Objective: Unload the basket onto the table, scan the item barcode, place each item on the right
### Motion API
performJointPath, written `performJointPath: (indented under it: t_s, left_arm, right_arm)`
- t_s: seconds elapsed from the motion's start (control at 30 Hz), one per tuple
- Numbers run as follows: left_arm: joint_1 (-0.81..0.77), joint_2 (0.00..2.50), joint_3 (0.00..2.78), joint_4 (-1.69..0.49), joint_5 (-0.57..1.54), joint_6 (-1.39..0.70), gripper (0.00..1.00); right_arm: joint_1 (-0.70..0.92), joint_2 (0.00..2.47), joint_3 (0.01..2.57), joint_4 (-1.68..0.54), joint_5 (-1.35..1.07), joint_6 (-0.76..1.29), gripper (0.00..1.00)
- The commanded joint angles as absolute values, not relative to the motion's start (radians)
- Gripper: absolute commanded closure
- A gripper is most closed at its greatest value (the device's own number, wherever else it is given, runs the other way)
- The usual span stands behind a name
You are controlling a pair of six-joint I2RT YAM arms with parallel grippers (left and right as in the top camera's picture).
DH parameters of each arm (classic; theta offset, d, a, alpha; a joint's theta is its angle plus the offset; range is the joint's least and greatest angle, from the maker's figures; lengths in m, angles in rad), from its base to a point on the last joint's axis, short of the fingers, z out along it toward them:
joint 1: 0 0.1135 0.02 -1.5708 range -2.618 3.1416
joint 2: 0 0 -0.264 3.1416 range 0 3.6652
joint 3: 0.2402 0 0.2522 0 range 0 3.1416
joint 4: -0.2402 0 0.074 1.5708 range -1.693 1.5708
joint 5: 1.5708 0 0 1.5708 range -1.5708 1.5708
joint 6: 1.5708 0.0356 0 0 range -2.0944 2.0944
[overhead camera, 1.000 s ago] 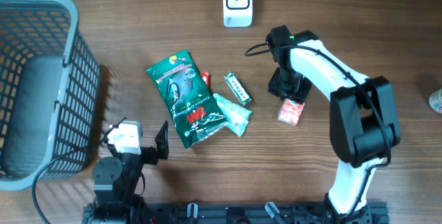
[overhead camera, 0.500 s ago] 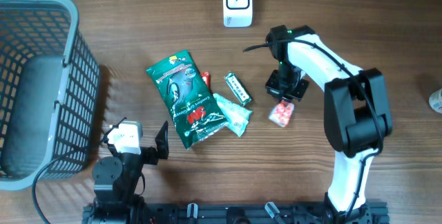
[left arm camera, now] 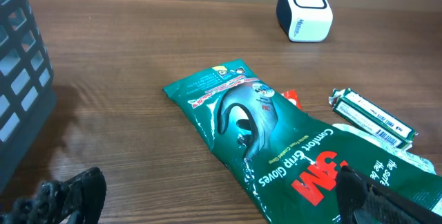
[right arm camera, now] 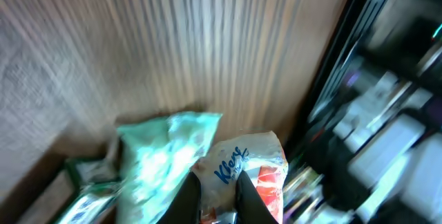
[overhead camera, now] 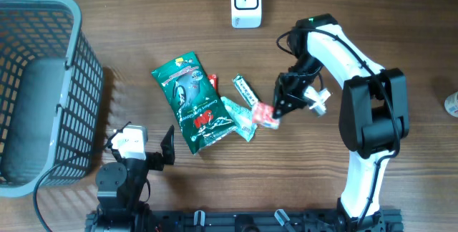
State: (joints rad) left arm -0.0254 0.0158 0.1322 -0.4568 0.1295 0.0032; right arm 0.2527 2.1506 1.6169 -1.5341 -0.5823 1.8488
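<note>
My right gripper (overhead camera: 280, 107) is shut on a small red-and-white Kleenex tissue pack (overhead camera: 265, 114), held just right of the pile of items in the overhead view. In the right wrist view the pack (right arm camera: 252, 163) sits pinched between my two dark fingers (right arm camera: 188, 198), tilted, with motion blur around it. The white barcode scanner (overhead camera: 245, 3) stands at the far middle of the table, also seen in the left wrist view as a scanner (left arm camera: 304, 10). My left gripper (left arm camera: 217, 203) stands open near the front edge, with nothing between its fingers.
A green gloves bag (overhead camera: 192, 102), a mint-green packet (overhead camera: 240, 117), a green-and-white bar (overhead camera: 245, 92) and a small red item (overhead camera: 212, 81) lie mid-table. A grey basket (overhead camera: 71, 60) stands at the left. A white object (overhead camera: 452, 103) peeks in at the right edge.
My right gripper closed on the tissue pack, lifted it off the table and carried it left toward the pile while the wrist turned. The left arm stayed still.
</note>
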Motion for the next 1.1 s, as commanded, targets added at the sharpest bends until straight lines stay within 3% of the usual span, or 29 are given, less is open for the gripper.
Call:
performJointPath:
  t_s: [0.0, 0.17, 0.23, 0.27, 0.37, 0.5, 0.63, 1.07]
  left_arm:
    - [-0.027, 0.013, 0.134, -0.462, 0.145, 0.019, 0.0]
    - [-0.027, 0.013, 0.134, -0.462, 0.145, 0.019, 0.0]
    - [-0.027, 0.013, 0.134, -0.462, 0.145, 0.019, 0.0]
    - [-0.027, 0.013, 0.134, -0.462, 0.145, 0.019, 0.0]
    - [-0.027, 0.013, 0.134, -0.462, 0.145, 0.019, 0.0]
    - [-0.027, 0.013, 0.134, -0.462, 0.145, 0.019, 0.0]
    - [-0.027, 0.013, 0.134, -0.462, 0.145, 0.019, 0.0]
    - [-0.027, 0.013, 0.134, -0.462, 0.145, 0.019, 0.0]
  right_arm:
    - [0.256, 2.162, 1.629, -1.478, -0.731, 2.067, 0.95]
    - [0.231, 2.163, 1.629, -1.419, -0.731, 2.066, 0.95]
    - [0.22, 2.163, 1.629, -1.422, -0.688, 1.973, 0.92]
    - [0.215, 2.163, 1.629, -1.453, -0.607, 1.779, 0.93]
    - [0.22, 2.163, 1.629, -1.604, -0.566, 1.831, 0.95]
    - [0.212, 2.163, 1.628, -1.612, -0.671, 1.738, 0.96]
    - [0.205, 2.163, 1.628, -1.612, -0.961, 1.519, 0.95]
    - [0.103, 2.232, 1.517, -1.612, -0.992, 1.674, 0.95]
